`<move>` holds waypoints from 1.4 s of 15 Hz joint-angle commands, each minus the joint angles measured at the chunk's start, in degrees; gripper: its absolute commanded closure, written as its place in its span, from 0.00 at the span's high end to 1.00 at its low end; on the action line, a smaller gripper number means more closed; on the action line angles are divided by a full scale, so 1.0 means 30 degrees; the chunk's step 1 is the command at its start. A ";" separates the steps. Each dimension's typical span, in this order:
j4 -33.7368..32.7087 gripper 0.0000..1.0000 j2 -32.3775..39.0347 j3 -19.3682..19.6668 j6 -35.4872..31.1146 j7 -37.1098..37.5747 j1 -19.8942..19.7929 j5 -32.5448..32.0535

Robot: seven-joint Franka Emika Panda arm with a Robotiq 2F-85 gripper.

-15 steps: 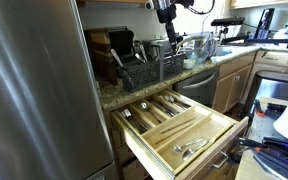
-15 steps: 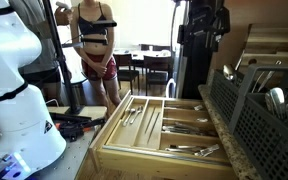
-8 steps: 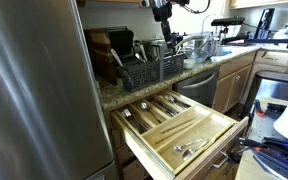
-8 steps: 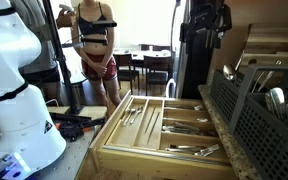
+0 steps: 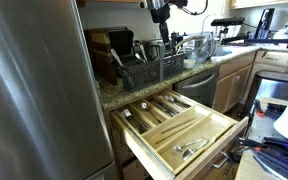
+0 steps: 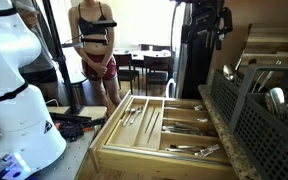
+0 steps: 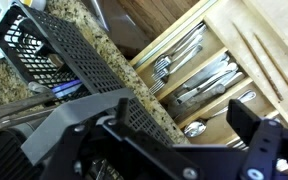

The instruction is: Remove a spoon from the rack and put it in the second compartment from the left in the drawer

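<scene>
The black wire rack sits on the granite counter above the open pale-wood drawer. The rack also shows in an exterior view and in the wrist view. Cutlery stands up in its holder. The drawer's narrow slots hold forks and spoons; one spoon lies in a slot near the counter edge. My gripper hangs just above the rack, also seen in an exterior view. In the wrist view its jaws are wide apart with nothing between them.
A steel fridge stands beside the drawer. Wooden cutting boards are behind the rack. A dishwasher and cabinets run along the counter. A person stands by a dining table in the background, and a white robot base is near.
The gripper has shifted very slightly above the rack. Nothing else has moved.
</scene>
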State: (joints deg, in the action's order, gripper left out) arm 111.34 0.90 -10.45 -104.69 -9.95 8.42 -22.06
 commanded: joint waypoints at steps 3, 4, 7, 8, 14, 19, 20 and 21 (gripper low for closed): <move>-0.0052 1.00 0.0015 0.0125 0.0057 0.0001 0.0141 0.0007; -0.0052 1.00 0.0015 0.0125 0.0057 0.0001 0.0141 0.0007; -0.0516 1.00 0.0547 0.0126 -0.0128 0.0287 0.0148 -0.0211; -0.0864 1.00 0.0880 0.0123 0.0008 0.0441 0.0164 -0.0364; -0.3338 1.00 0.2870 0.0341 0.0116 0.0873 0.0236 -0.0553; -0.4940 1.00 0.4185 0.0498 0.0348 0.1799 0.0457 -0.0533; -0.5139 1.00 0.4346 0.0512 0.0342 0.1912 0.0486 -0.0502; -0.5325 1.00 0.4529 0.0526 0.0409 0.2107 0.0518 -0.0415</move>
State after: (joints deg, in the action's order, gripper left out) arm 97.60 13.03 -9.83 -104.65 -6.29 8.50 -22.63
